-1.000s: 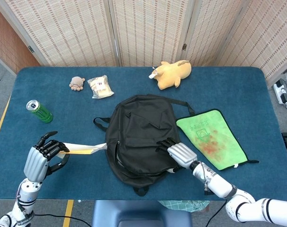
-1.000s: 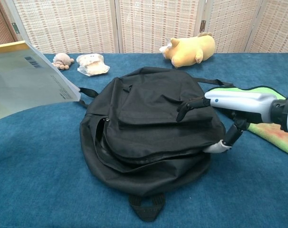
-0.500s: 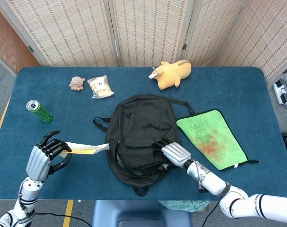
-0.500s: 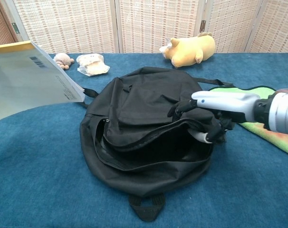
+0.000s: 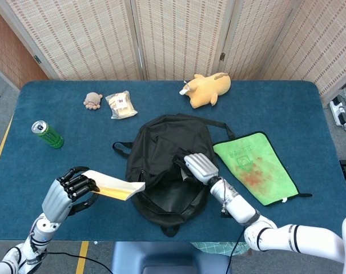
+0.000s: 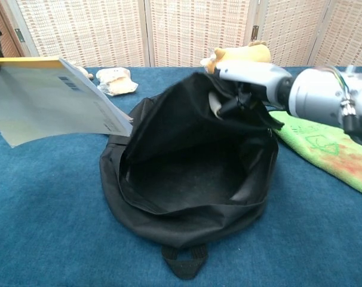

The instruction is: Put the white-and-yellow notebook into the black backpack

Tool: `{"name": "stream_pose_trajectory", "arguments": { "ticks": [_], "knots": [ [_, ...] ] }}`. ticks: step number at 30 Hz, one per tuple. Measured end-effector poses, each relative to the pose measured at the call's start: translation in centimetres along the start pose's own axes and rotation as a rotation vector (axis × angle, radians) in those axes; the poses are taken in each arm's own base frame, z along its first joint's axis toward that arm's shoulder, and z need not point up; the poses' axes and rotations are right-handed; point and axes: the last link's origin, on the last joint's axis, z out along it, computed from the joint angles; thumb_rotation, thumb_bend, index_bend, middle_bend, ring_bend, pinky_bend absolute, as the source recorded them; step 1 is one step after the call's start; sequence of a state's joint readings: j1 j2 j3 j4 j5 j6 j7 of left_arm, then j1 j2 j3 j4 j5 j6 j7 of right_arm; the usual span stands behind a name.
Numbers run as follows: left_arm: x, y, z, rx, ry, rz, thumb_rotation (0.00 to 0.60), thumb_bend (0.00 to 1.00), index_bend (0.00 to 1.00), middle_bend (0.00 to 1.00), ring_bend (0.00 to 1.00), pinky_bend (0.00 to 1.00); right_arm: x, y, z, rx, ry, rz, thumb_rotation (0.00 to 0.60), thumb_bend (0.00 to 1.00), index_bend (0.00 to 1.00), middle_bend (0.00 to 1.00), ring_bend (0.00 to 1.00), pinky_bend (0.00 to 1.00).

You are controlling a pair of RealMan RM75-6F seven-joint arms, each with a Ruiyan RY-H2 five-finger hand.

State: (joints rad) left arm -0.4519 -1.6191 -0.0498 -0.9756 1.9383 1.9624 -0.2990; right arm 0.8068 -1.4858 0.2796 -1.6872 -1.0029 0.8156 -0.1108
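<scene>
The step in hand is the insertion: the bag is being held open while the notebook is brought to its mouth. In the head view the right hand (image 5: 197,165), at the centre of the frame, grasps the upper flap of the black backpack (image 5: 168,197) and holds it lifted, so the dark interior shows below and left of the hand; in the chest view the same flap stands up at the middle of the frame with the opening gaping toward the camera. The left hand (image 5: 67,192), at the lower left of the head view, grips the white-and-yellow notebook (image 5: 113,187) by one end, and the notebook reaches rightward with its far corner just at the left rim of the opening, apparently above the table rather than on it. In the chest view the notebook fills the upper left, tilted, its corner close to the bag's left edge; whether it touches the fabric I cannot tell. As I judge it, the next move calls for the left hand to carry the notebook further right and tip its leading edge down into the cavity, while the right hand holds the flap high enough that the corner does not catch on the rim or zipper.
</scene>
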Motion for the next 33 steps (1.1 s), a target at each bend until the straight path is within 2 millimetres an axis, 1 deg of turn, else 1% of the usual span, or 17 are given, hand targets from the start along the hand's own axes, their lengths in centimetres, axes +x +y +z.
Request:
{"name": "stream_pose_trajectory", "arguments": {
  "ticks": [5,8,12,19,23,33],
  "knots": [
    [-0.7,1.1,1.4,-0.095,0.041,-0.004,0.600,0.54,0.74,0.73,0.64,0.45,1.1,-1.5,1.2,-0.022,0.099,0.114,0.600,0.94,0.66,0.31,0.25,0.16],
    [-1.2,1.7,2.2,-0.135,0.056,-0.003,0.600,0.54,0.74,0.73,0.64,0.45,1.4,-2.4,2.0,-0.033,0.152,0.204,0.600,0.95,0.68,0.31,0.25,0.18],
    [-2.1,2.6,3.4,-0.183,0.069,-0.009,0.600,0.54,0.74,0.73,0.64,0.45,1.6,-3.4,2.9,-0.037,0.182,0.331,0.600,0.96,0.67,0.30,0.24,0.19],
    [-4.8,4.2,6.1,-0.249,0.069,-0.042,0.600,0.54,0.74,0.73,0.65,0.45,1.3,-5.7,4.1,-0.004,0.205,0.499,0.600,0.97,0.67,0.29,0.23,0.19],
    [-6.3,4.6,7.2,-0.263,0.065,-0.040,0.600,0.54,0.74,0.73,0.65,0.45,1.3,-6.9,4.4,0.017,0.217,0.570,0.600,0.98,0.66,0.29,0.22,0.19],
    [-10.0,6.0,9.1,-0.279,0.066,-0.042,0.600,0.54,0.75,0.74,0.66,0.45,1.2,-7.9,4.8,0.035,0.221,0.647,0.600,0.98,0.66,0.28,0.22,0.19]
  ]
}}
